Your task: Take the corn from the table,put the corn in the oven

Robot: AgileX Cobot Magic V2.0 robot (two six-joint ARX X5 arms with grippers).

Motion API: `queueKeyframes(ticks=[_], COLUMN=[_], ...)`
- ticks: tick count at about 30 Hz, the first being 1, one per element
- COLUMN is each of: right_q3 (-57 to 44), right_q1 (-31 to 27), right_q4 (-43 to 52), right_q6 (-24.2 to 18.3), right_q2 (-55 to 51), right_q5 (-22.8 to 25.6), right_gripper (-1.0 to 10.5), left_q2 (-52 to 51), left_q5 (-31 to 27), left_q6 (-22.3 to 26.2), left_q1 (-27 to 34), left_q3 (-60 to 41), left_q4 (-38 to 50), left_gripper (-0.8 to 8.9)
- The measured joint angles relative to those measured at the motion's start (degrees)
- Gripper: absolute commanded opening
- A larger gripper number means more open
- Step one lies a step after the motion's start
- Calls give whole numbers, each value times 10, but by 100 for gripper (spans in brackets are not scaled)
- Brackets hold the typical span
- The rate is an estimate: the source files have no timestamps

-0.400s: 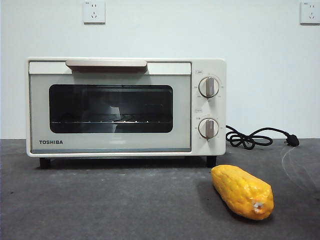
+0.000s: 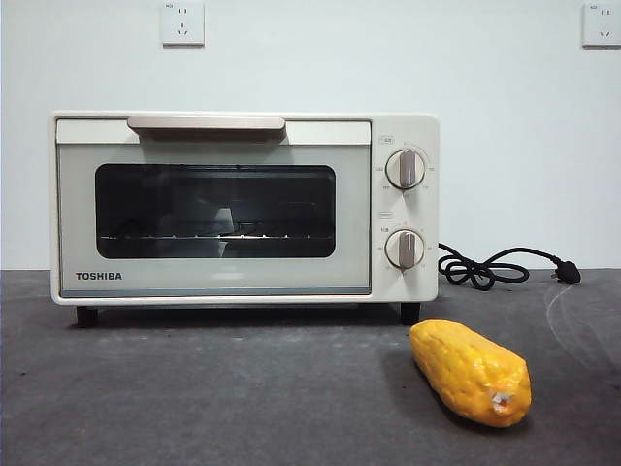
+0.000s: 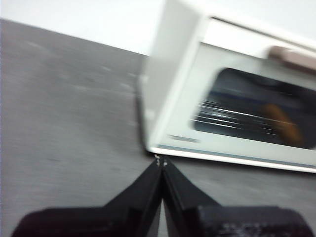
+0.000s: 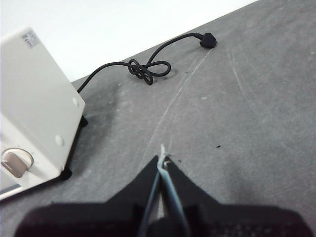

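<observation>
The glossy yellow-orange corn (image 2: 472,373) lies on the dark grey table (image 2: 243,398) in the front view, in front of the oven's right foot, its pale stub end toward the camera. Behind it stands the cream-white TOSHIBA oven (image 2: 243,206) with its dark glass door closed. My left gripper (image 3: 161,162) is shut with nothing in it, near the oven's (image 3: 232,94) left front corner. My right gripper (image 4: 163,161) is shut and empty over bare table, to the right of the oven (image 4: 34,103). Neither wrist view shows the corn itself. Neither arm appears in the front view.
The oven's black cord (image 2: 495,267) lies coiled on the table to the right of the oven, its plug (image 4: 207,39) further out. Two wall sockets (image 2: 182,22) sit high on the white wall behind. Faint pale scratch marks (image 4: 182,94) cross the table.
</observation>
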Motion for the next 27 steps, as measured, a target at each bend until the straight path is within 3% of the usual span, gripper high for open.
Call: queueKeyframes(ticks=[7,10,16,22,27], right_q3=[2,13,77,158,231], right_q1=[0,0,0,0,0], right_q4=[73,140,149,119,117], right_q6=[23,26,42,51,52], right_q2=[1,1,28,122,224], right_q5=[-78,-101,-176,-280,-352], right_gripper=[0,-2,0,-2,-1], left_q2=[29,64,178,320,424], left_q5=[152,163,196,242,249], left_q6=[-34,-34,-28,22,56], left_q1=[0,0,0,-6,-21], left_q3=[32,67,160,280,380], left_q4=[8,9,-13,-57,-106], left_gripper=[-5,-5,-5,-5,-5])
